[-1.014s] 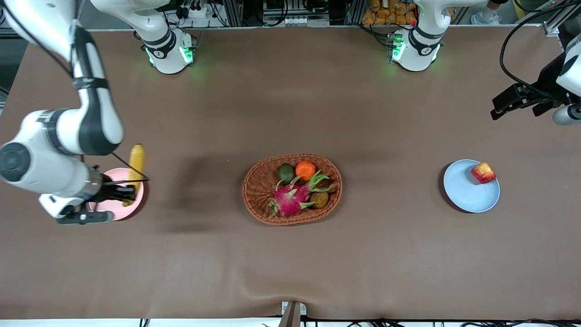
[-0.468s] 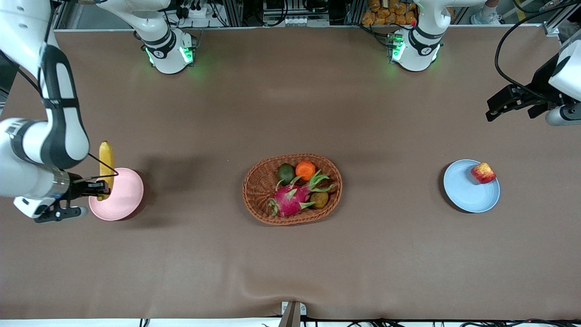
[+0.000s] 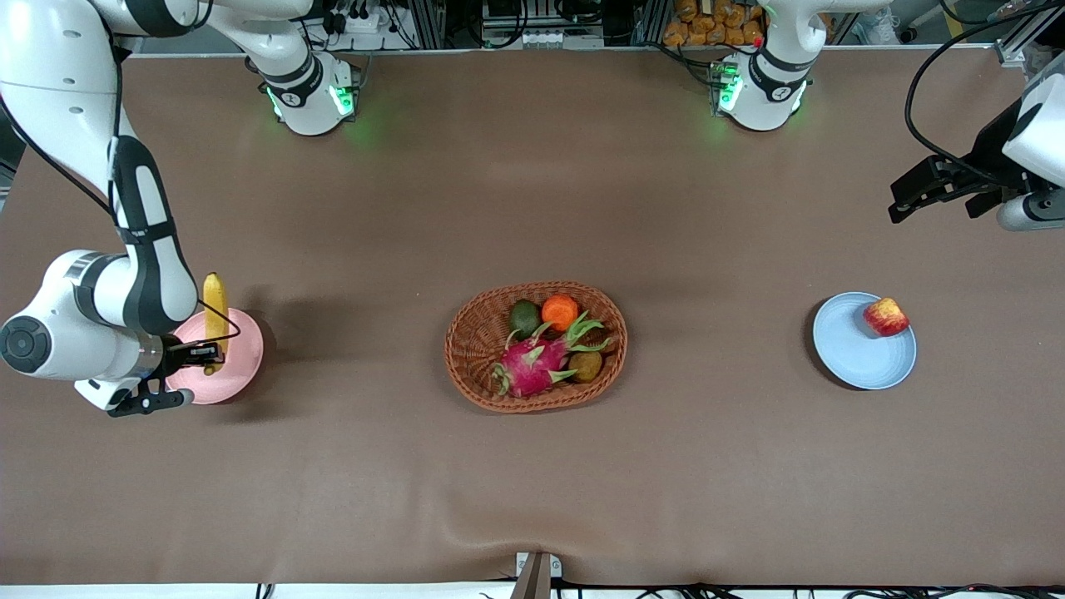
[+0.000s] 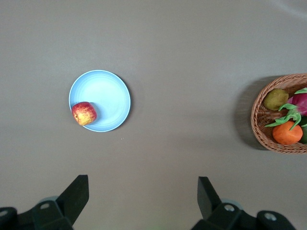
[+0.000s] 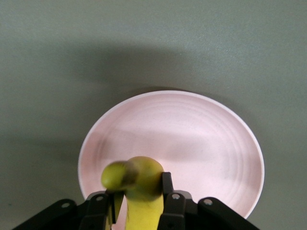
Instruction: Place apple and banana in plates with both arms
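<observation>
Over the pink plate (image 3: 237, 366) the right gripper (image 3: 204, 353) starts to open around the banana (image 3: 215, 312) to set it down. The apple (image 3: 886, 317) sits on the blue plate (image 3: 857, 362), so the left gripper (image 3: 932, 190) waits spread wide, toward the arm bases from that plate.

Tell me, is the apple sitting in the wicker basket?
No, the apple rests on the blue plate, apart from the basket.
</observation>
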{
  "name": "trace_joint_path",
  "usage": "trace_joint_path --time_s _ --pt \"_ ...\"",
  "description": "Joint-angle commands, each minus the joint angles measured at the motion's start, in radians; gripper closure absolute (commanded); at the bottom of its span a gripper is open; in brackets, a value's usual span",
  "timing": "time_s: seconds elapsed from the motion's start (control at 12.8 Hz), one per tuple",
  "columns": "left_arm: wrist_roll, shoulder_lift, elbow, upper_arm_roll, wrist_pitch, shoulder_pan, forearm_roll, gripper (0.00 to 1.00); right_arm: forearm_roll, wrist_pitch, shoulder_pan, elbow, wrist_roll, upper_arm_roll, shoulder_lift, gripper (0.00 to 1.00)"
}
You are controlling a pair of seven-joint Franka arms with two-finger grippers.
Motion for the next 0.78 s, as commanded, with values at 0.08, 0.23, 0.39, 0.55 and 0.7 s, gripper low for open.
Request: trace_joint_path --time_s 0.08,0.23,0.39,0.55,0.7 --pt "0.004 0.002 0.003 -0.002 0.006 -0.002 0.001 0.00 0.049 -0.001 -0.040 0.020 -0.060 0.019 -0.013 0.00" --pt "0.006 0.002 0.003 -0.001 0.006 -0.002 0.003 0.00 0.048 -0.015 -0.035 0.021 -0.060 0.019 -0.065 0.00" --pt "0.010 0.002 0.003 -0.001 0.006 0.001 0.003 0.00 0.040 -0.098 -0.018 0.024 -0.053 0.017 -0.143 0.00" --pt "0.018 0.002 0.003 -0.001 0.004 0.004 0.004 0.00 0.014 -0.142 -0.012 0.023 -0.047 0.016 -0.230 0.00" --pt "0.012 0.003 0.013 0.001 0.001 0.011 0.012 0.00 -0.013 -0.193 0.002 0.017 0.004 0.017 -0.318 0.00"
